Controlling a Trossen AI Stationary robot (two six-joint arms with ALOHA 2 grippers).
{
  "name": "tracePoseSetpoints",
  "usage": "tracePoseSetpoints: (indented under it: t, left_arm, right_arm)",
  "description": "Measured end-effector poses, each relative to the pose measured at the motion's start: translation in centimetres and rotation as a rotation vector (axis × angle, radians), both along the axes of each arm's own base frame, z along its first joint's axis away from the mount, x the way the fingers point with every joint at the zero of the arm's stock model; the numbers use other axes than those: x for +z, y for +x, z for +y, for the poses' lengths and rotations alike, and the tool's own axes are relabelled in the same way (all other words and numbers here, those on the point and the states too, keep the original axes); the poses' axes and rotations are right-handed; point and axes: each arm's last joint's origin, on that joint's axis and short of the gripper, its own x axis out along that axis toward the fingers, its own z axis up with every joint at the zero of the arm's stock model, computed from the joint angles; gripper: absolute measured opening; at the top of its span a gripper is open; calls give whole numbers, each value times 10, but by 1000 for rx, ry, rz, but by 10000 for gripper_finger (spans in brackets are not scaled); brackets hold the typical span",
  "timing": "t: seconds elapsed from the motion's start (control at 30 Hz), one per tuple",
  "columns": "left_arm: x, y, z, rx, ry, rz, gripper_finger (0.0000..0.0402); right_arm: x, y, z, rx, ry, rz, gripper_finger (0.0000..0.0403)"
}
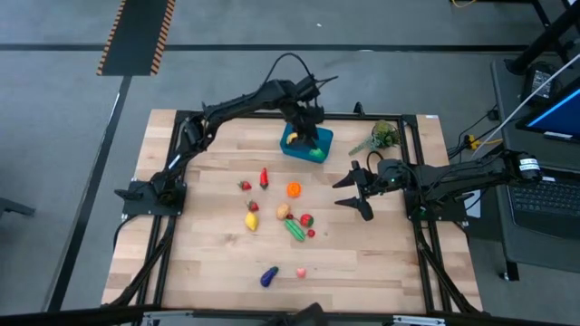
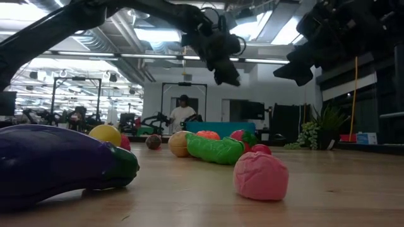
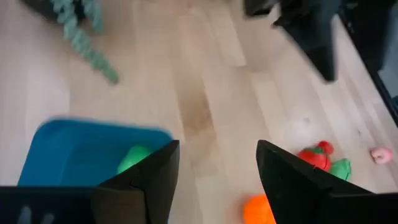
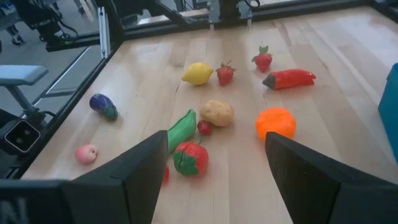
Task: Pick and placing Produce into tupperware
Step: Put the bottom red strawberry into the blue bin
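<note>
Tupperware (image 1: 306,144), a teal tub, sits at 12 o'clock on the table with a green piece (image 3: 132,158) and a yellow one inside; left gripper (image 1: 308,124) hangs directly over it, fingers spread and empty. Right gripper (image 1: 355,193) hovers at 3 o'clock, fingers parted, holding nothing. Remaining produce is scattered centre to 6 o'clock: lemon (image 4: 197,73), red pepper (image 4: 290,78), orange (image 4: 276,122), potato (image 4: 216,112), cucumber (image 4: 181,129), eggplant (image 4: 103,106).

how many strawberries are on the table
2. One strawberry lies beside the pepper, the other strawberry by the lemon. More could be hidden in the tub.
</note>
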Motion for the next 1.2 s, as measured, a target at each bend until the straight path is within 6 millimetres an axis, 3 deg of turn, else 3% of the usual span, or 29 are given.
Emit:
tracePoseSetpoints:
  t: [0.07,0.27,0.4,0.5,0.67,0.9,1.03,1.2]
  left_arm:
    - [8,3,-4,-10,18,-48,206]
    - [57,3,-20,-30,65,-267,206]
    - [83,5,-44,-97,79,-387,206]
    - [91,13,-64,-169,65,-464,206]
    - [85,32,-102,-284,39,-542,206]
    - [38,58,-157,-363,-26,-619,206]
    - [19,60,-172,-386,-77,-630,206]
    - [26,38,-189,-400,-84,-702,206]
  right_arm:
    - [-1,0,0,-3,10,8,271]
    - [-2,-1,2,0,24,24,271]
    - [-2,-1,3,5,23,29,271]
    - [-3,-1,3,5,24,31,271]
    - [-3,-1,5,16,23,32,271]
    - [-3,-1,10,44,24,32,271]
    - [-3,-1,15,63,44,37,271]
    - [-3,-2,24,89,88,48,271]
